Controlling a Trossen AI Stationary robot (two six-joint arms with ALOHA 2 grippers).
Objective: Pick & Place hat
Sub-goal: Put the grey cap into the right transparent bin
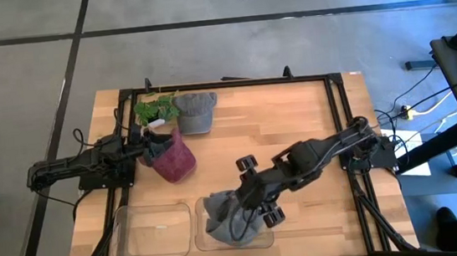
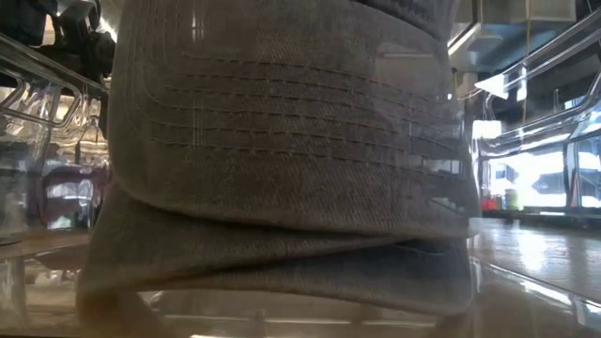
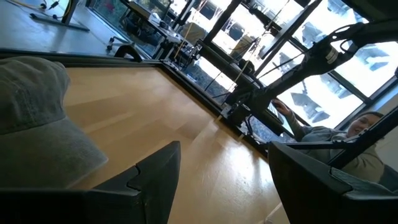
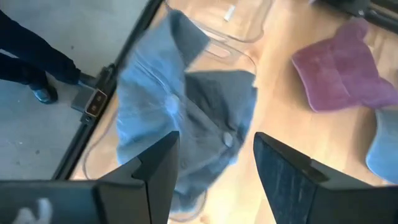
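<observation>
Grey hat (image 1: 224, 217) lies crumpled in the right bin (image 1: 265, 240), lower centre, so my right pincer (image 1: 248, 200) hangs over it, fingers apart; left pincer (image 1: 148, 144) waits open.

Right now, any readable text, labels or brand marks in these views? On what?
None readable.
Grey hat in the clear bin, under the open right gripper: stitching only, no logo.
Maroon hat and grey cap: no mark visible.
Left gripper, open: no label visible.
Small plate on the table frame: too blurred to read.
</observation>
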